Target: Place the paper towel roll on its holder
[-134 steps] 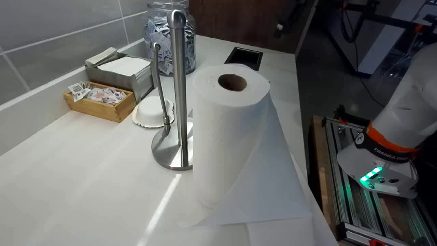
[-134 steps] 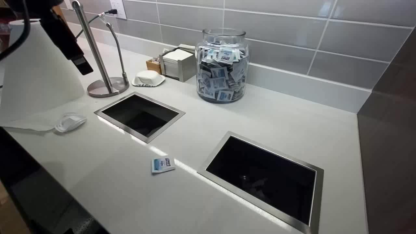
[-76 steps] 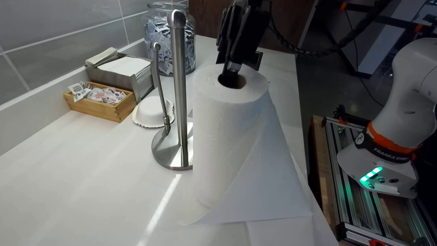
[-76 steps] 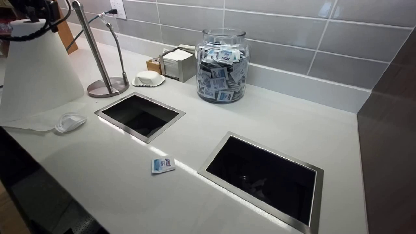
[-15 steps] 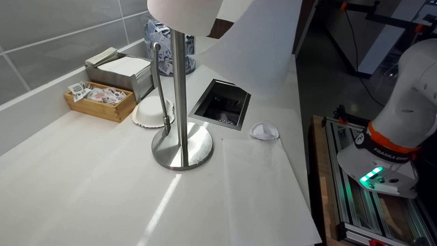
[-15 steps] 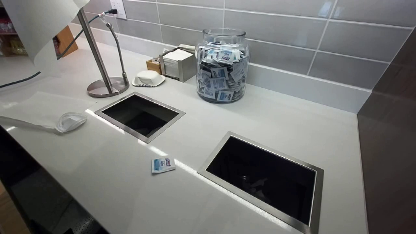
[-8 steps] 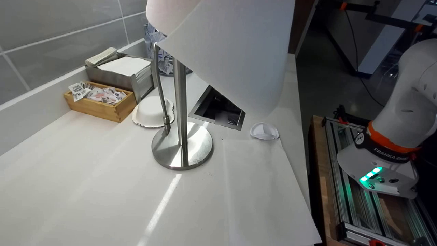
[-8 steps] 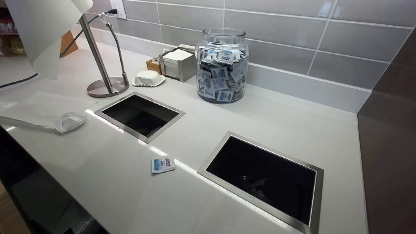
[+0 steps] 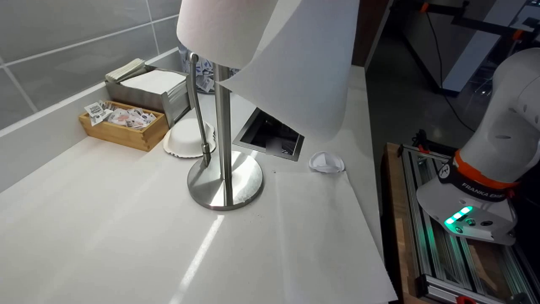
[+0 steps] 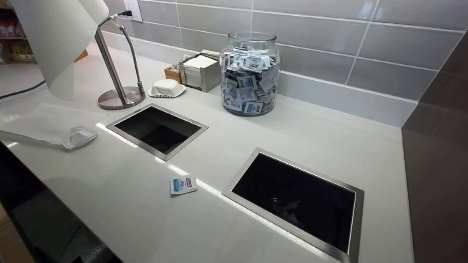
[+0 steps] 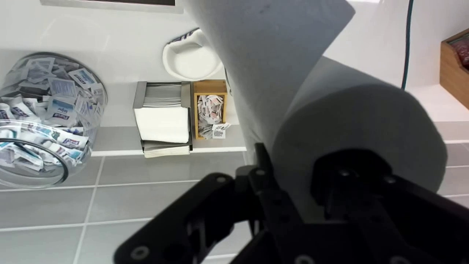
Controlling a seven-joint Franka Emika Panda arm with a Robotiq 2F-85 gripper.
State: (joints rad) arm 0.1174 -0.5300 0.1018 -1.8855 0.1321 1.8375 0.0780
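The white paper towel roll (image 9: 223,38) hangs raised above the counter, tilted, with a loose sheet (image 9: 308,80) draping from it. In the wrist view my gripper (image 11: 294,163) pinches the wall of the roll (image 11: 399,124): one finger outside it, the other in the core. Both exterior views leave the gripper out of frame. The steel holder (image 9: 249,179) stands upright on its round base, with a thin side arm. The roll's lower end covers the top of the holder's post (image 10: 109,69). Whether the post enters the core, I cannot tell.
Behind the holder are an upturned white bowl (image 9: 187,137), a wooden packet box (image 9: 126,133), a napkin rack (image 10: 204,73) and a glass jar (image 10: 250,80). Two framed openings (image 10: 182,144) (image 10: 356,219) cut the counter. A paper sheet (image 9: 329,228) lies flat near the edge.
Earlier the roll stood on the counter; I have since gripped and lifted it. Over the last second it has come lower over the post, and its loose sheet has swung.
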